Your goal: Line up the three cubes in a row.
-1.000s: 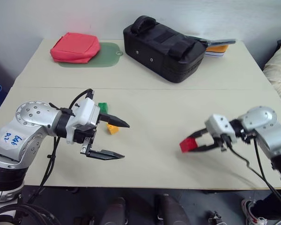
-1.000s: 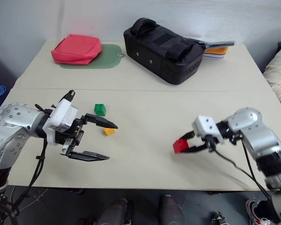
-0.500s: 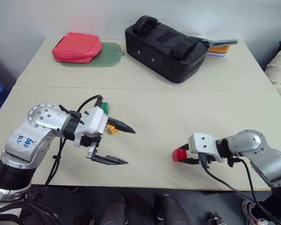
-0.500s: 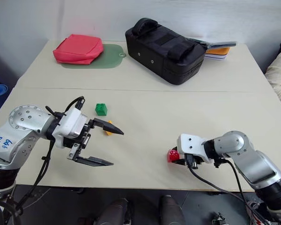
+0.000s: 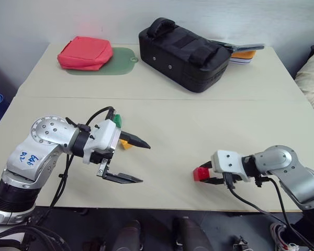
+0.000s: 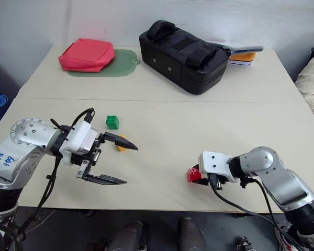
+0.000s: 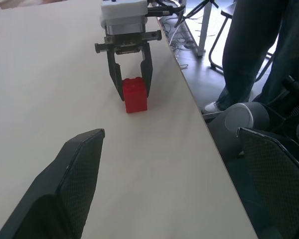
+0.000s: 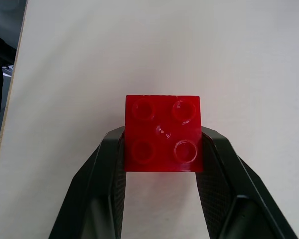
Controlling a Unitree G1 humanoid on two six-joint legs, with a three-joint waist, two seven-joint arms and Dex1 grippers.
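Placement looks like the step in hand: from the head views, the right gripper (image 6: 196,177) is clamped on the red cube (image 6: 192,174) low at the table's (image 5: 199,115) near edge, well apart from the green cube (image 6: 112,122) and orange-yellow cube (image 6: 120,147) sitting close together by the left gripper (image 5: 137,161), whose jaws gape empty. The left wrist view shows the red brick standing on the tabletop between the right fingers. The right wrist view shows both pads pressed against its sides (studs facing the camera). Next, I'd judge, it will be released about where it already sits.
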